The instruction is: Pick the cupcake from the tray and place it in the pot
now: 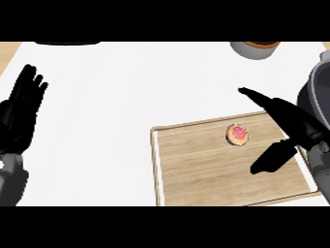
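Note:
A small cupcake (237, 134) with pink and orange topping sits on the wooden tray (196, 169), toward its far right part. My right hand (296, 127) hovers over the tray's right side, open, fingers stretched past the cupcake and the thumb pointing down, with the cupcake just left of the gap's opening, untouched. The dark grey pot (328, 94) stands at the right edge, partly cut off by the view. My left hand (14, 118) rests open at the far left, fingers up.
A grey cup-like container (255, 49) with a brown inside stands at the back right. A dark object (67, 43) shows at the counter's back edge on the left. The white counter top (125, 97) stretches between my left hand and the tray.

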Robot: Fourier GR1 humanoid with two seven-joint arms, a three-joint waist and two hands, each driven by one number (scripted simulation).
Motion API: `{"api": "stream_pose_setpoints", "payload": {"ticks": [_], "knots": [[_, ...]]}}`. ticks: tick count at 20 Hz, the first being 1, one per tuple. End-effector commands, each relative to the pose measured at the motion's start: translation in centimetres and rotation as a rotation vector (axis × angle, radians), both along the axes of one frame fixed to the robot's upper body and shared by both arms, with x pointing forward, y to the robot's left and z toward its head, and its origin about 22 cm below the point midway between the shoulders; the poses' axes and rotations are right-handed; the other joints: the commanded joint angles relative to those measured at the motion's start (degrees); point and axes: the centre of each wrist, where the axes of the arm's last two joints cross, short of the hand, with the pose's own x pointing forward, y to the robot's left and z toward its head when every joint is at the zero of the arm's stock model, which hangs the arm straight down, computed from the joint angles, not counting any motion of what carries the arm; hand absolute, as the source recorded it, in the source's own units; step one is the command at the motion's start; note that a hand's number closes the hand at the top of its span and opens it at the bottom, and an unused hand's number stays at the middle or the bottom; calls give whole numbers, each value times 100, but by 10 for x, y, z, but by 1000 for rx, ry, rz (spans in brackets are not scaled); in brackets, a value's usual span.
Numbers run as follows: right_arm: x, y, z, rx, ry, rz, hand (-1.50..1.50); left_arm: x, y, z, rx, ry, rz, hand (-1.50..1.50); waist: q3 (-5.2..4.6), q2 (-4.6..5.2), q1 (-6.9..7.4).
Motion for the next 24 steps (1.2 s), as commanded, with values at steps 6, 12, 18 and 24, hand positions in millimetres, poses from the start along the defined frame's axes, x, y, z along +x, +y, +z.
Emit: {"api": "stream_pose_setpoints", "payload": {"ticks": [6, 12, 18, 24], "knots": [[19, 7, -24, -107, 68, -51, -150, 4, -16, 8, -9, 6, -1, 0, 3, 8, 0], [23, 18, -31, -109, 57, -55, -150, 5, 1, 1, 8, -10, 0, 0, 2, 7, -5], [5, -4, -52, -127, 43, -48, -150, 15, -16, 0, -3, 1, 8, 0, 2, 4, -42], [12, 18, -77, -155, 92, -93, -150, -2, -2, 8, -17, 12, 1, 0, 2, 2, -17]]}}
